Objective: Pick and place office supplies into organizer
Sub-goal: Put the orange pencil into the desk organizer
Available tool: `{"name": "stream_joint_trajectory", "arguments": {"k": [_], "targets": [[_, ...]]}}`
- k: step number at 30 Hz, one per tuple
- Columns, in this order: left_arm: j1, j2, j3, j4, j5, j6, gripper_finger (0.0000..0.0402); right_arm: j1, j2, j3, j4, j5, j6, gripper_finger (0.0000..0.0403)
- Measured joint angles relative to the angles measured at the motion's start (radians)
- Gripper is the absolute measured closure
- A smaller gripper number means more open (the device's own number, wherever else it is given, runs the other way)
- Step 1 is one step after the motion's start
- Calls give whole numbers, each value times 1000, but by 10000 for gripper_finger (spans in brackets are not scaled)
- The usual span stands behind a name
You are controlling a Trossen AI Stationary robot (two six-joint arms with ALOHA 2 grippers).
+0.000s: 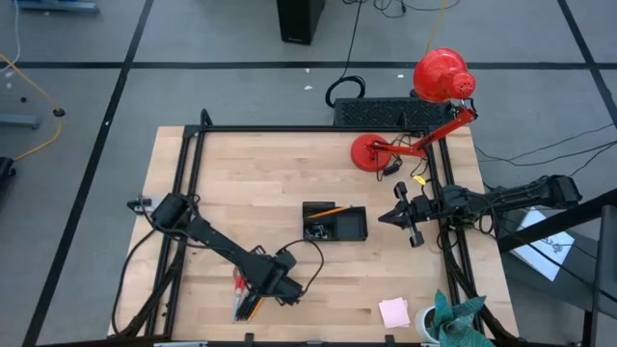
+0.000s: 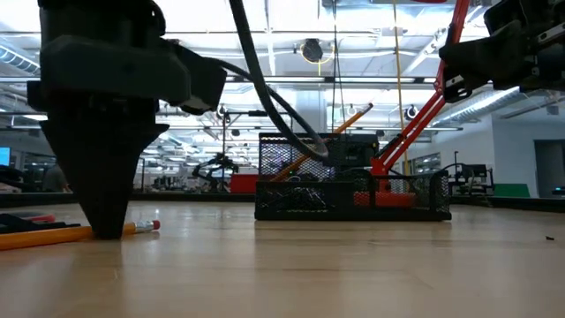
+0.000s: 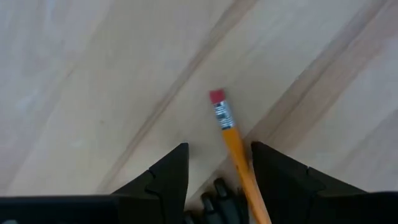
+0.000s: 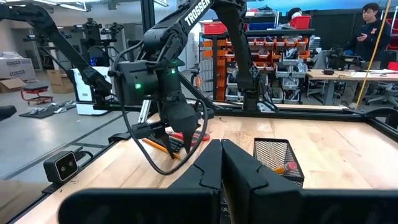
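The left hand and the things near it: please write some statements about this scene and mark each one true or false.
1. The left hand is down at the table with its fingers open on either side of an orange pencil. True.
2. The right hand is open wide. False: its fingers are shut together, and it holds nothing.
3. The organizer already has a pencil leaning in it. True.
4. The pink sticky-note pad lies inside the organizer. False: it lies on the table near the front edge, apart from the organizer.
5. The red desk lamp stands in the middle of the table. False: its base is at the far right part.
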Motion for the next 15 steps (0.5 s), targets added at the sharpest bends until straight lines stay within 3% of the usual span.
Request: {"name": "stream_joint_trajectory", "arguments": {"k": [5, 15], "targets": [[2, -5, -38, 63, -1, -37, 226, 0, 0, 0, 0, 1, 0, 403], [68, -1, -40, 68, 73, -257, 307, 0, 0, 0, 9, 1, 7, 403]]}}
